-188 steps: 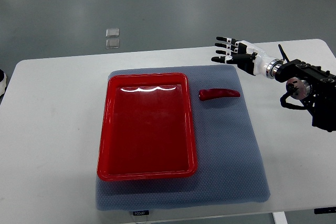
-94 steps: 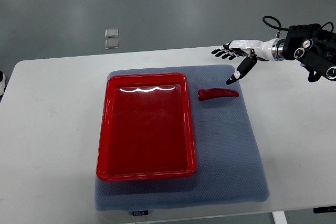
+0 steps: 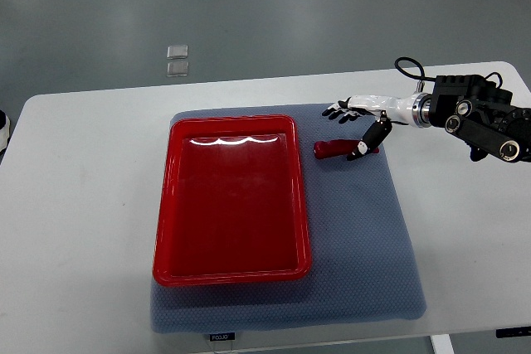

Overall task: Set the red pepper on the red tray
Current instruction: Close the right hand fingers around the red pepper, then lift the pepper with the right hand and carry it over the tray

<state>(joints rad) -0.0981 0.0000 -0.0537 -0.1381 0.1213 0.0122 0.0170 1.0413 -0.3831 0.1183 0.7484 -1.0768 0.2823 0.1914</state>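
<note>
White bench [image 3: 83, 205] carries a grey mat [image 3: 365, 238]. Over the mat's far right part, the right robot hand [image 3: 358, 126] has its fingers [image 3: 338, 111] spread, thumb touching the red pepper [image 3: 334, 148] that lies just below it. Left of the pepper sits the red tray [image 3: 232, 196].

Red pepper [image 3: 334, 148], red tray [image 3: 232, 265], gray mat [image 3: 365, 238]
</note>
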